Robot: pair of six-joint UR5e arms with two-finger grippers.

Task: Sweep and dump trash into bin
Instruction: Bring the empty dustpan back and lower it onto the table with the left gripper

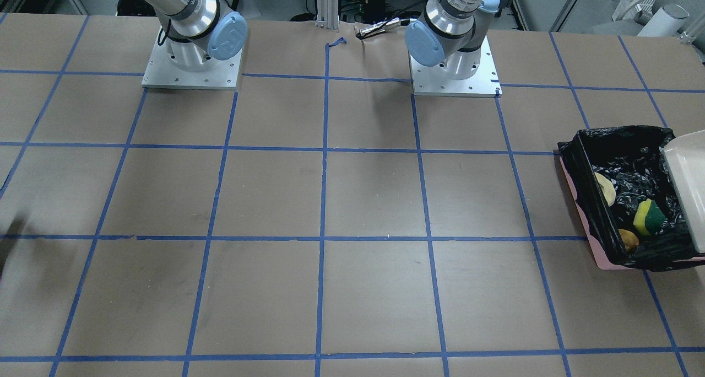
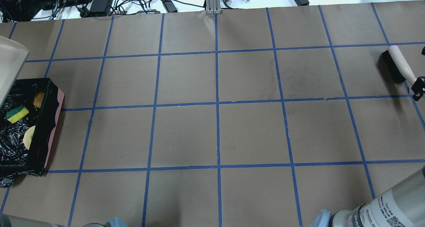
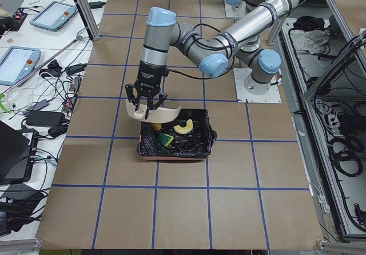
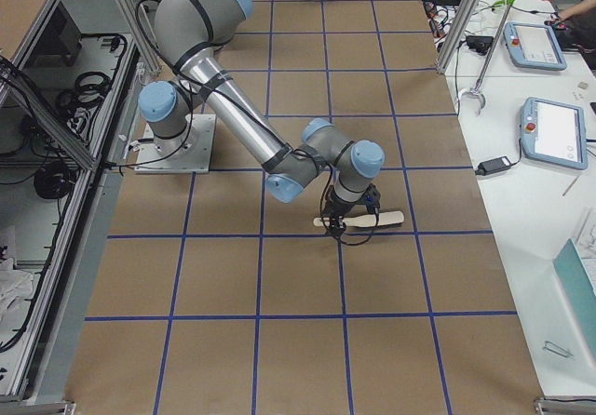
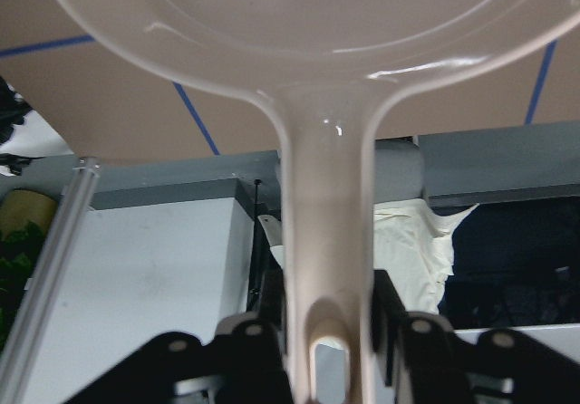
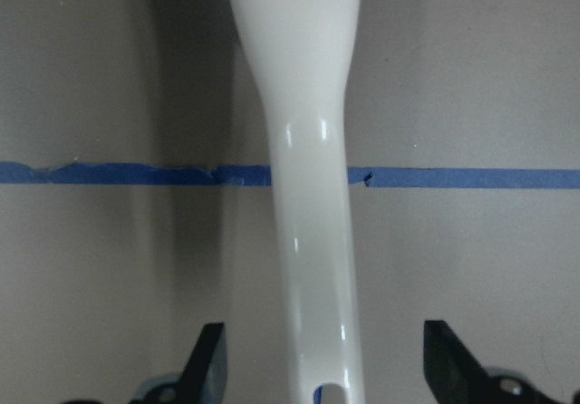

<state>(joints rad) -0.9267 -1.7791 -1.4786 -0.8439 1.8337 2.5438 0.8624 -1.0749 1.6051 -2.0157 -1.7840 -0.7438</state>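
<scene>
The bin, a pink box lined with a black bag, stands at the table's left end; it also shows from overhead. Inside lie the sponge piece, the croissant-like bread and the potato-like lump. My left gripper is shut on the handle of the off-white dustpan, held tilted over the bin's outer edge. My right gripper is open around the handle of a brush that lies on the table at the far right.
Blue tape lines grid the brown table. The two arm bases stand at the robot's side. Cables and power supplies lie beyond the far edge. Tablets and desks flank the table's end.
</scene>
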